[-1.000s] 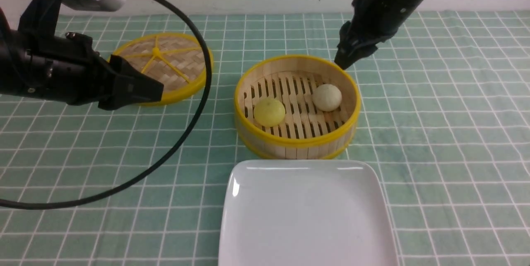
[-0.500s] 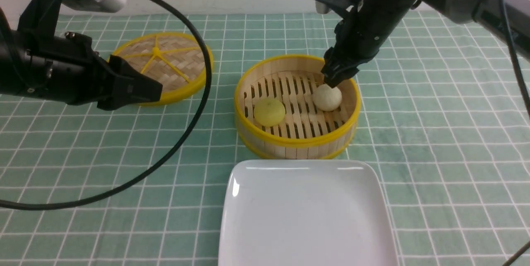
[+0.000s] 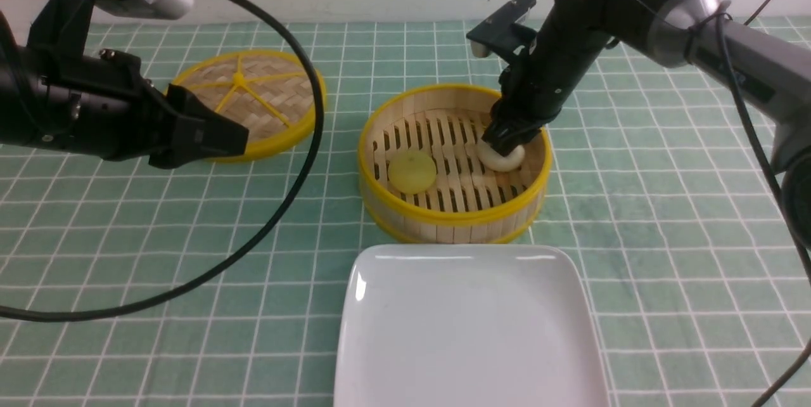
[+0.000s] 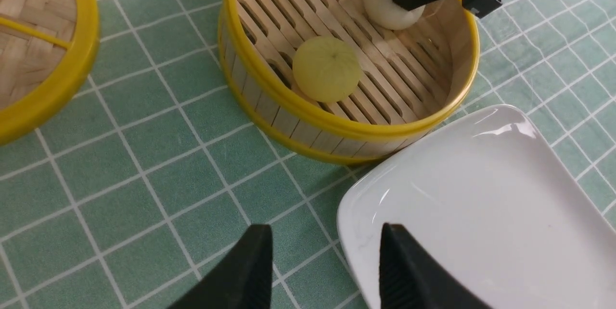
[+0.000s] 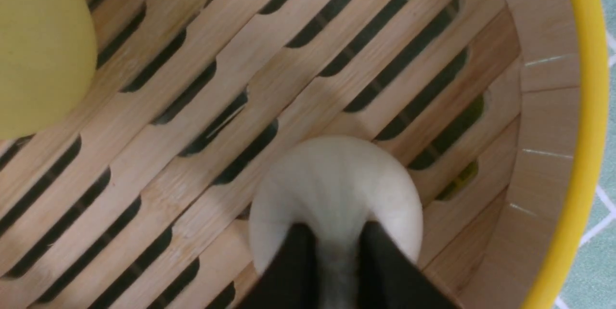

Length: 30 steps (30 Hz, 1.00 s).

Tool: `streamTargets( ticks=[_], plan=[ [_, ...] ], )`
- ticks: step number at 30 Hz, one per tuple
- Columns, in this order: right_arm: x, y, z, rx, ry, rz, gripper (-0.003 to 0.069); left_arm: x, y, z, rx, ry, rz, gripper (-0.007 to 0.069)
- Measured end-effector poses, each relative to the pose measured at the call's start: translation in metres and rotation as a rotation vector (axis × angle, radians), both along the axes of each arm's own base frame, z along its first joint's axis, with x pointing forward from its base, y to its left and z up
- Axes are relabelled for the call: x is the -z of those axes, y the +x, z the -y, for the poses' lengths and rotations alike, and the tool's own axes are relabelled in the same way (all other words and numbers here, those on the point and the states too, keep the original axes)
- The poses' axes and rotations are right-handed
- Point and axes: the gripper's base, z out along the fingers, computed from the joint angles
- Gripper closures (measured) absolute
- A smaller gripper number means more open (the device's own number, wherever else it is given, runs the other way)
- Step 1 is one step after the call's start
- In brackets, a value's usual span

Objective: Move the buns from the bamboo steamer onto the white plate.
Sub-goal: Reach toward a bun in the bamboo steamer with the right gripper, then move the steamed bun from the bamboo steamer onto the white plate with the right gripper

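Inside the bamboo steamer (image 3: 453, 217), close to its right-hand wall, the off-white bun (image 3: 505, 160) sits on the slatted floor directly beneath the right gripper (image 3: 500, 144). That gripper comes down on it from above, covering its top in the front view. The right wrist view shows the two black fingers (image 5: 293, 261) drawn close together and pressed into the bun's soft top, so they are clamped on it, with a ridge of creased dough squeezed up between them. The bun's underside looks to be on the slats.

The yellow bun (image 3: 412, 171) lies on the left half of the same floor, apart from its neighbour and touched by nothing. The white plate (image 3: 469, 331) lies just beside the steamer, on the robot's side of it.

The left gripper (image 4: 325, 232) hangs over the green checked cloth (image 3: 665, 217) well to the left of the plate, its fingers apart and gripping nothing. The woven lid (image 3: 247, 99) lies flat on the cloth well to the steamer's left.
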Motion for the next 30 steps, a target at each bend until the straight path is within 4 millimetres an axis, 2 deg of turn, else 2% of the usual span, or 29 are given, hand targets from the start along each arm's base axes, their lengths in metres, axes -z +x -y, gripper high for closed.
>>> streamTargets(
  ticks=[2,4,7,9,10,11,12,13,14,16,17,18,19,23,27,28,30],
  plan=[
    [-0.001,0.0,0.0,-0.001,0.0,0.002,0.0634,0.0,0.0,0.0,-0.002,0.0,0.002,0.0291],
    [-0.007,-0.002,0.0,-0.008,0.0,0.006,0.0636,0.0,0.001,0.0,-0.005,0.001,0.005,0.0291],
    [-0.036,-0.01,-0.001,-0.03,-0.001,0.029,0.0636,0.0,0.001,0.0,-0.006,0.002,0.005,0.0291],
    [-0.071,-0.02,-0.002,-0.047,0.018,0.077,0.0636,0.0,0.001,0.0,-0.007,0.0,0.006,0.0291],
    [-0.077,-0.021,-0.002,-0.046,0.024,0.089,0.0636,0.0,0.001,0.0,-0.007,0.0,0.006,0.0291],
    [-0.119,-0.034,-0.002,-0.037,0.079,0.161,0.0636,-0.001,0.001,0.0,-0.009,-0.006,0.007,0.0291],
    [-0.144,-0.044,0.0,-0.014,0.124,0.203,0.0636,-0.001,0.001,0.0,-0.01,-0.01,0.007,0.0291],
    [-0.154,-0.048,0.001,-0.004,0.143,0.217,0.0636,-0.001,0.001,0.0,-0.011,-0.011,0.007,0.0291],
    [-0.186,-0.064,0.005,0.045,0.215,0.249,0.0636,-0.001,0.001,0.0,-0.014,-0.021,0.009,0.0291],
    [-0.207,-0.078,0.009,0.076,0.266,0.264,0.0636,-0.002,0.002,0.001,-0.018,-0.028,0.011,0.0291],
    [-0.23,-0.094,0.015,0.105,0.317,0.286,0.0636,-0.003,0.002,0.001,-0.026,-0.038,0.016,0.0291],
    [-0.234,-0.098,0.016,0.117,0.334,0.283,0.0636,-0.003,0.003,0.001,-0.03,-0.043,0.018,0.0291],
    [-0.248,-0.11,0.02,0.144,0.38,0.28,0.0636,-0.004,0.003,0.001,-0.036,-0.055,0.022,0.0291],
    [-0.252,-0.131,0.025,0.177,0.421,0.215,0.0636,-0.005,0.004,0.002,-0.042,-0.069,0.025,0.0291],
    [-0.225,-0.156,0.034,0.201,0.368,0.08,0.0636,-0.005,0.004,0.002,-0.043,-0.073,0.025,0.0291],
    [-0.209,-0.162,0.036,0.205,0.338,0.027,0.0636,-0.005,0.004,0.002,-0.043,-0.074,0.024,0.0291],
    [-0.191,-0.168,0.037,0.199,0.313,-0.039,0.0636,-0.005,0.004,0.002,-0.044,-0.081,0.025,0.0291]
  ],
)
